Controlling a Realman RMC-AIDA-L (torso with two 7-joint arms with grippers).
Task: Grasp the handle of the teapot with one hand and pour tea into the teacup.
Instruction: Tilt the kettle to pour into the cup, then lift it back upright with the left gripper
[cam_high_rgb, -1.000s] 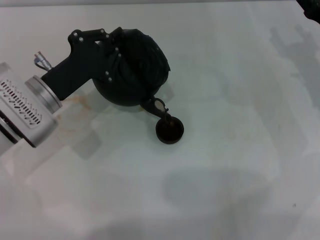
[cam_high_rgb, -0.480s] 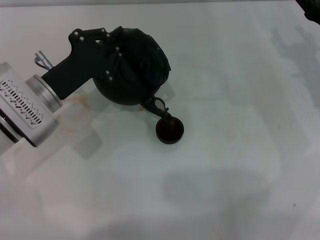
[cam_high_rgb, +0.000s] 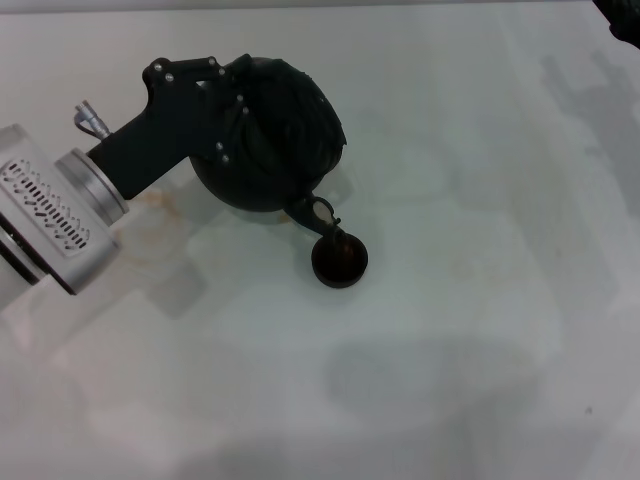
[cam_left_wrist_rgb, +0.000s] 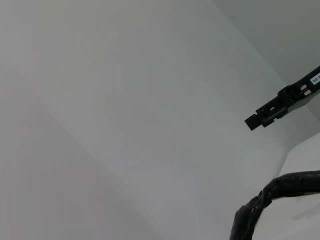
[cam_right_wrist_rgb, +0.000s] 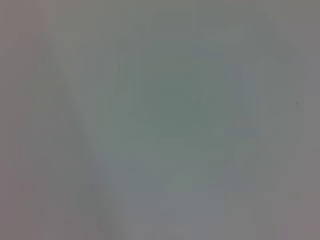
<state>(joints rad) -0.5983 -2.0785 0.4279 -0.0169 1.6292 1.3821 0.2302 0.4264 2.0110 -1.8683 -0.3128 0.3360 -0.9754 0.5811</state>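
Observation:
My left gripper (cam_high_rgb: 235, 110) is shut on the handle of the black teapot (cam_high_rgb: 290, 120) and holds it tilted. The gripper's body hides most of the handle in the head view. The spout (cam_high_rgb: 312, 212) points down to the rim of the small dark teacup (cam_high_rgb: 339, 262), which stands on the white table. In the left wrist view one black fingertip (cam_left_wrist_rgb: 272, 111) shows, and the rough wrapped bar of the handle (cam_left_wrist_rgb: 270, 195) lies close by. Only a dark part of my right arm (cam_high_rgb: 625, 10) shows, at the far right corner.
The white table (cam_high_rgb: 450, 350) runs all around the teapot and cup. A faint brownish stain (cam_high_rgb: 160, 200) lies on it near my left wrist. The right wrist view shows only bare table surface (cam_right_wrist_rgb: 160, 120).
My left gripper and the teapot have shifted slightly to the right. The spout stays over the teacup's rim. The teacup has not moved.

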